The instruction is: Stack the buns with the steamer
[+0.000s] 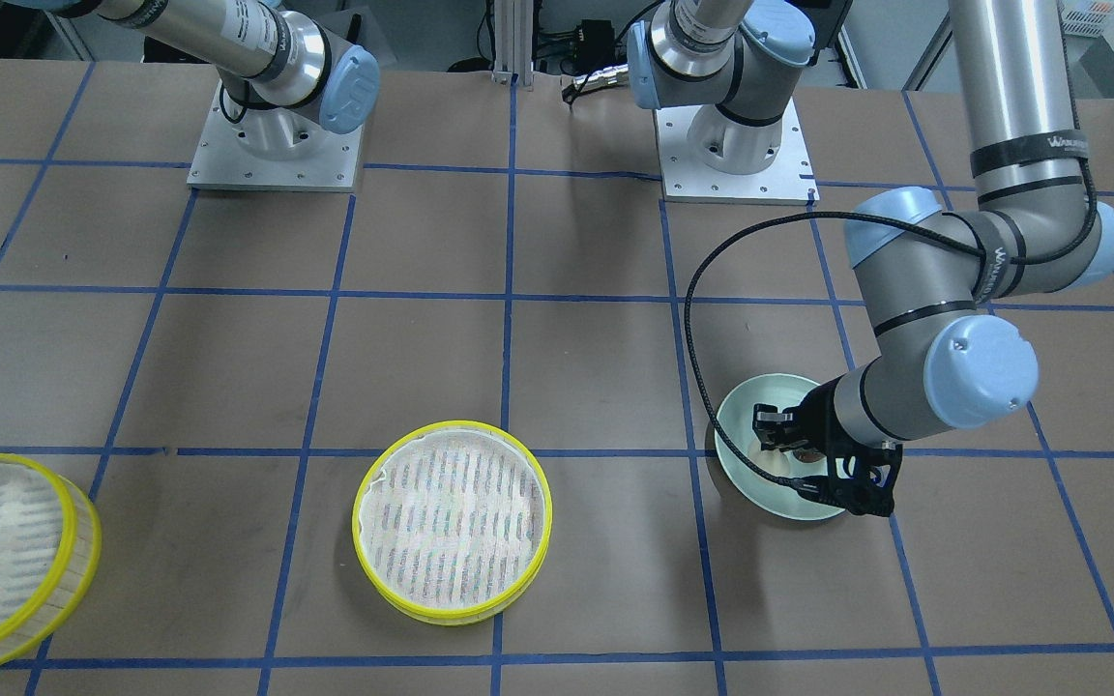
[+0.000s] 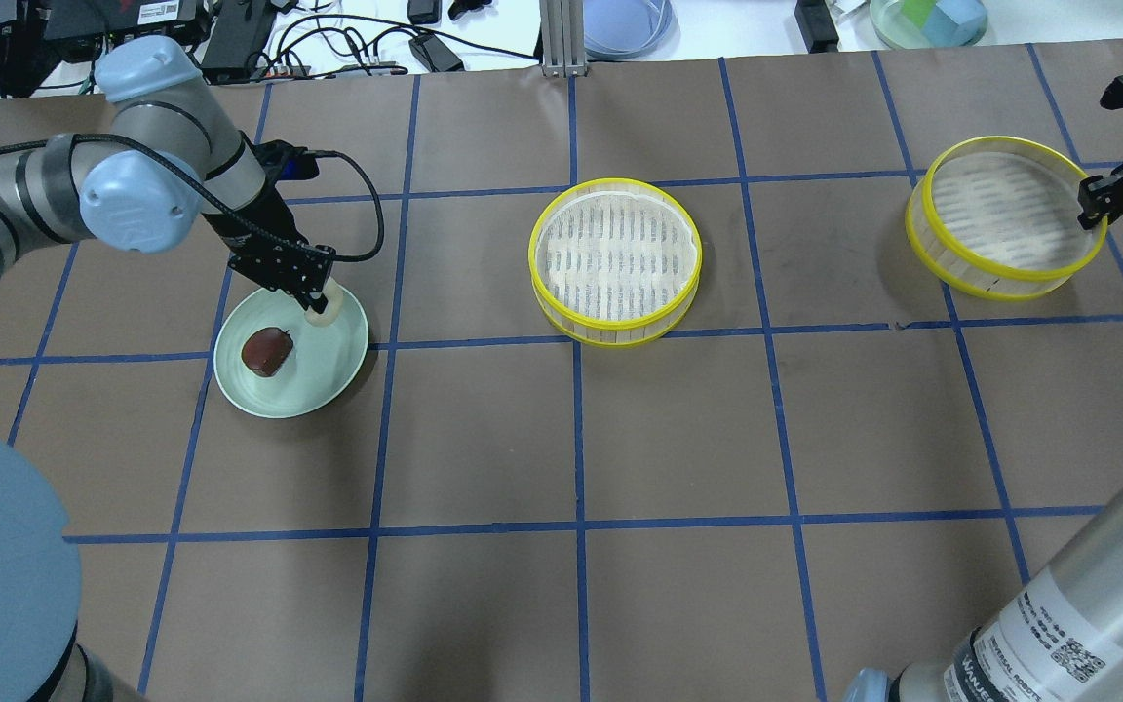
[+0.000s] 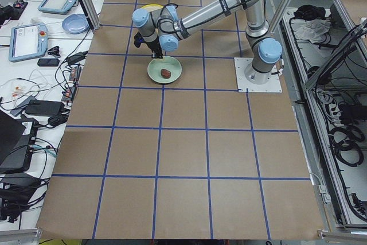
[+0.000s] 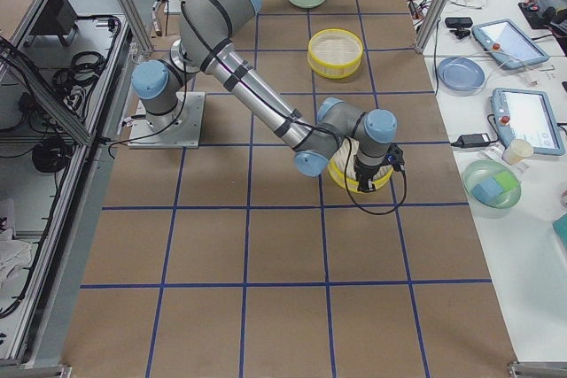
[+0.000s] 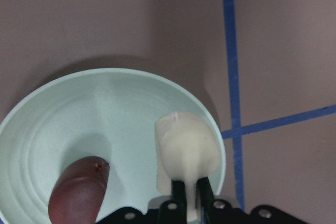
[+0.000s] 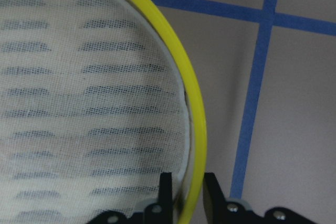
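Observation:
My left gripper (image 2: 316, 297) is shut on the cream-white bun (image 5: 186, 148) and holds it over the far right edge of the pale green plate (image 2: 332, 375). The dark reddish-brown bun (image 2: 266, 351) lies on that plate, left of the gripper. My right gripper (image 2: 1094, 200) is closing on the yellow rim of the right steamer tray (image 2: 1000, 219), one finger inside the wall and one outside. That tray sits tilted. The second steamer tray (image 2: 615, 261) stands flat and empty at the table's middle.
Both arm bases (image 1: 275, 145) are bolted at the robot's side of the table. Beyond the far edge lie cables, a blue dish (image 2: 625, 21) and a bowl (image 2: 927, 21). The brown table is marked with a blue tape grid.

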Controlling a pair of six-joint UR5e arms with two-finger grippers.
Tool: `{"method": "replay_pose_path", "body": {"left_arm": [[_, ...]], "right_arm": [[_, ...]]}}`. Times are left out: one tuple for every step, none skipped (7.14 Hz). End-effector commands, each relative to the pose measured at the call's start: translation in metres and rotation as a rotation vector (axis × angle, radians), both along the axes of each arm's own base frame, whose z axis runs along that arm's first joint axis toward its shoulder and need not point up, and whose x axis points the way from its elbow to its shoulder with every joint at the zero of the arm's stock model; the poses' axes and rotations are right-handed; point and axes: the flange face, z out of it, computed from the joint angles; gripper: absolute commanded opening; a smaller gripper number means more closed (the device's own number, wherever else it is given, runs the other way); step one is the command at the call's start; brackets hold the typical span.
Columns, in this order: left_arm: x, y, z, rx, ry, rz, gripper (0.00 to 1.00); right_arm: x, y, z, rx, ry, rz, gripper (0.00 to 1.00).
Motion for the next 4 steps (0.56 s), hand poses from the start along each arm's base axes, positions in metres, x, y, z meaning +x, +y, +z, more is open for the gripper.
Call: {"method": "replay_pose_path", "body": {"left_arm": [[-0.030,-0.015,0.066,-0.040,0.148,0.240,0.00],[-0.057,-0.017,0.071,-0.057,0.201,0.279,0.00],[-0.098,-0.026,0.076,-0.089,0.285,0.400,0.00],[-0.135,-0.029,0.074,-0.117,0.349,0.421,0.00]], "right_arm": [[0.000,0.000,0.001,-0.003,0.000,-0.025,0.03],[0.000,0.000,0.005,-0.007,0.002,-0.026,0.00],[0.000,0.001,0.009,-0.011,0.005,-0.029,0.00],[0.002,0.003,0.026,-0.031,0.016,-0.054,0.00]]}}
